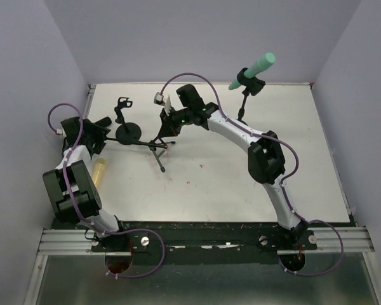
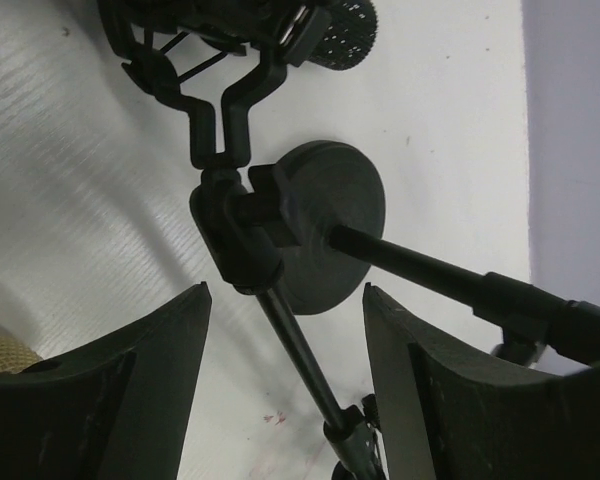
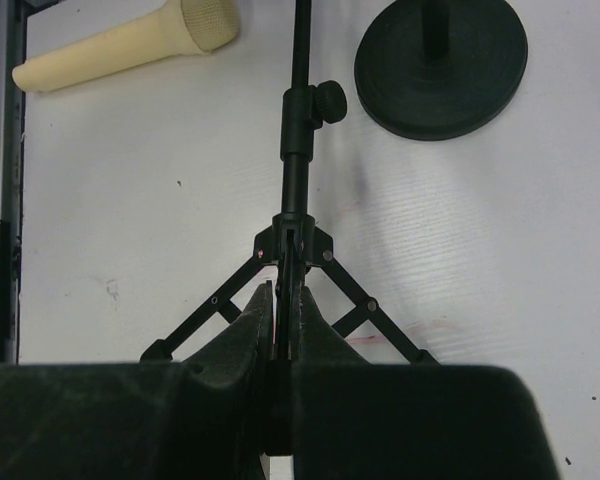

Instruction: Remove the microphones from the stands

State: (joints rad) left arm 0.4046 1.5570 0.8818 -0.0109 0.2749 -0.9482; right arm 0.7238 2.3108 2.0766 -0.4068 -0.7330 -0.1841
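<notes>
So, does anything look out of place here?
Yes. The tripod stand is held sideways, pole in the air above the table, with the right tool shut on its leg joint. A cream microphone lies loose near the table's left edge.

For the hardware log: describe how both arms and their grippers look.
Both the left arm and right arm have white links between bulky black joint housings, each trailed by a looping purple cable. The left gripper and right gripper carry matte black, wedge-shaped fingers. No markings are legible.
</notes>
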